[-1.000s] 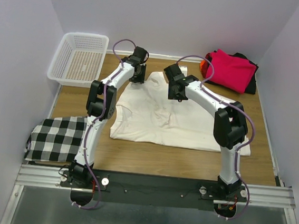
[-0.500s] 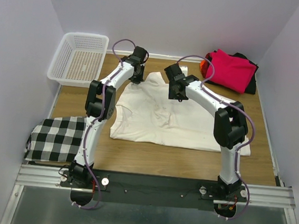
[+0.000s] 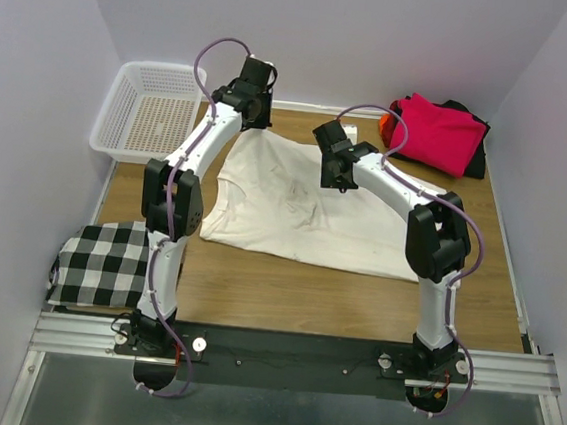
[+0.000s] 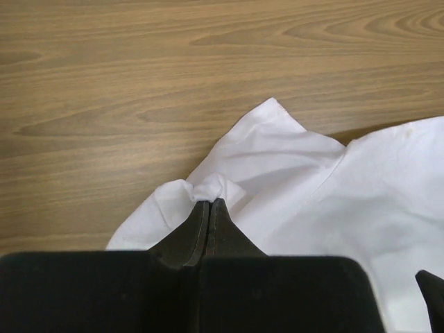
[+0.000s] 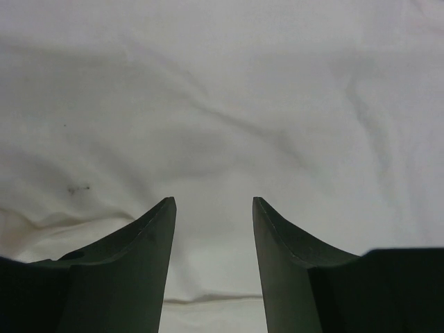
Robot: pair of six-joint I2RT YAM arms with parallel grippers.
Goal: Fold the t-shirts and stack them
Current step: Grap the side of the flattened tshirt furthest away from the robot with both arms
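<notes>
A large cream t-shirt (image 3: 304,209) lies spread on the wooden table, crumpled near its middle. My left gripper (image 3: 246,124) is at the shirt's far left corner, shut on a small pinch of the cream fabric (image 4: 208,186); the jaws meet at the tip (image 4: 209,201). My right gripper (image 3: 337,181) hovers open over the far middle of the shirt, with only cream cloth (image 5: 222,104) showing between its fingers (image 5: 214,201). At the far right a folded magenta-red t-shirt (image 3: 437,132) lies on top of a black one (image 3: 480,156), with an orange one (image 3: 385,130) peeking out on the left.
A white mesh basket (image 3: 153,110) stands at the far left corner. A black-and-white checked cloth (image 3: 108,261) lies at the near left edge. Bare wood (image 4: 139,83) lies beyond the held corner. Pale walls close in on three sides.
My left gripper shut on the shirt's far left corner and then rose straight up, lifting the corner off the table. The right gripper barely moved.
</notes>
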